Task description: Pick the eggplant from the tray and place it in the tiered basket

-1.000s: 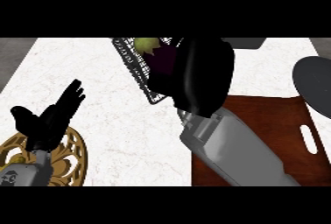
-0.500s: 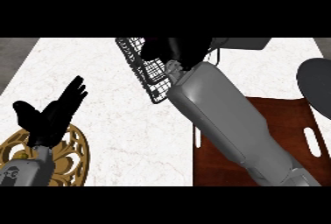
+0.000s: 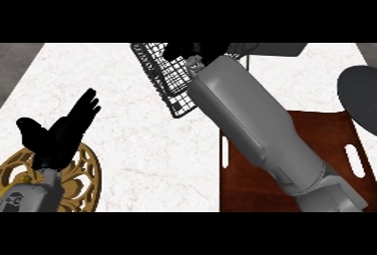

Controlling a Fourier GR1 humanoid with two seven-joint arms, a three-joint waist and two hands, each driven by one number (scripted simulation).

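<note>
The black wire tiered basket (image 3: 163,79) stands at the counter's far edge, middle of the head view. My right forearm stretches from the lower right straight over it, and my right hand (image 3: 190,50) shows only as a dark shape at the basket's top, mostly cut off by the view's edge. No eggplant is visible; whether it is in the hand or in the basket is hidden. The brown tray (image 3: 329,133) lies at the right under my forearm. My left hand (image 3: 60,133) rests open at the left, fingers up.
A gold ornate plate (image 3: 83,185) lies at the lower left under my left wrist. A dark grey round object (image 3: 361,94) sits at the right edge beyond the tray. White marble counter (image 3: 140,149) spreads between the plate and the tray.
My right arm has pushed further forward over the basket. The eggplant, seen at the hand one second ago, no longer shows. The left hand has stayed put.
</note>
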